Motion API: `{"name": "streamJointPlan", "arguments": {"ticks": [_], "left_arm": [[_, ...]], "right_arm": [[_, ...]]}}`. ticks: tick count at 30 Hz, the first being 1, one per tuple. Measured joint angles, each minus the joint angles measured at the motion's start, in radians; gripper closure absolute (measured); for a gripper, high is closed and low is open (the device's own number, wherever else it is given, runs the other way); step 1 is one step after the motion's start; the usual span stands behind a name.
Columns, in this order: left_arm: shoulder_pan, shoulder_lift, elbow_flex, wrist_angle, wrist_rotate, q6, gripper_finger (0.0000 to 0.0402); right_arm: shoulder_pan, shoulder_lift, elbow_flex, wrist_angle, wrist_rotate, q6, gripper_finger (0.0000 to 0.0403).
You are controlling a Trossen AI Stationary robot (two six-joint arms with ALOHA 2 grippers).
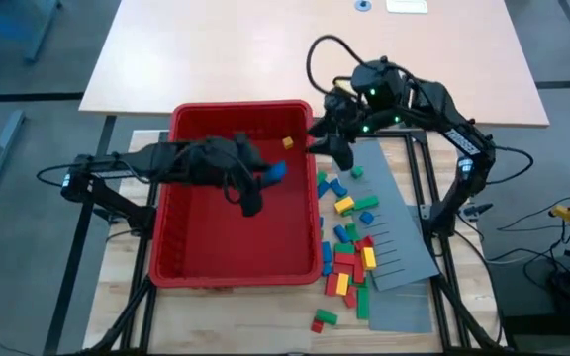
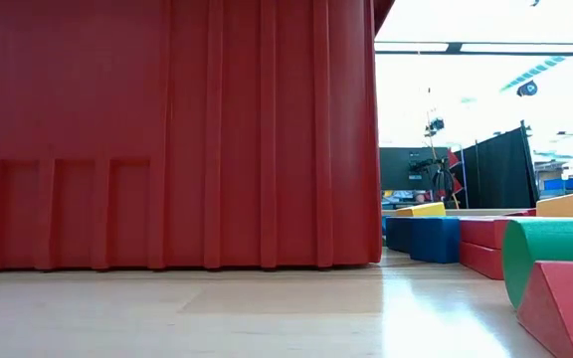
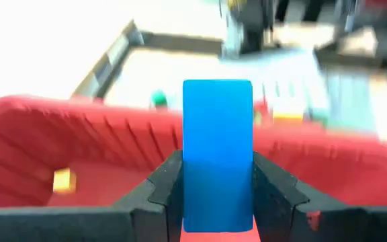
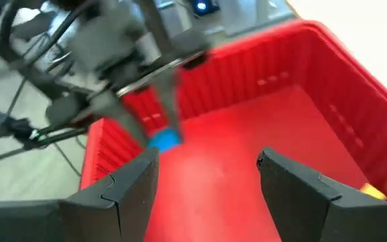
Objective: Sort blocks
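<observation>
Pale wooden counter (image 1: 117, 297) carries the big red bin (image 1: 181, 267), a grey slotted panel (image 1: 404, 252), and most of the blocks (image 1: 349, 247) scattered beside the bin's right wall, with one yellow block (image 1: 288, 143) already lying inside. Over the bin's interior the left claw (image 1: 265, 183) is clamped on a blue block (image 3: 218, 151), so the step in hand looks like dropping it in, which calls for spreading the fingers over the bin floor; the right claw (image 4: 207, 181) hangs wide and empty at the bin's far right corner
</observation>
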Motion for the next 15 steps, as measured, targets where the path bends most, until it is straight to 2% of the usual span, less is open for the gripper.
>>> {"name": "streamJointPlan", "arguments": {"ticks": [6,15], "left_arm": [[0.032,-0.002,0.035,0.176,0.036,-0.046,0.0291],[0.031,0.002,0.034,0.333,0.074,-0.08,0.0291]], "right_arm": [[0.101,0.005,0.0,0.074,0.042,-0.023,0.0162],[0.13,0.006,-0.003,0.096,0.06,-0.017,0.0148]]}}
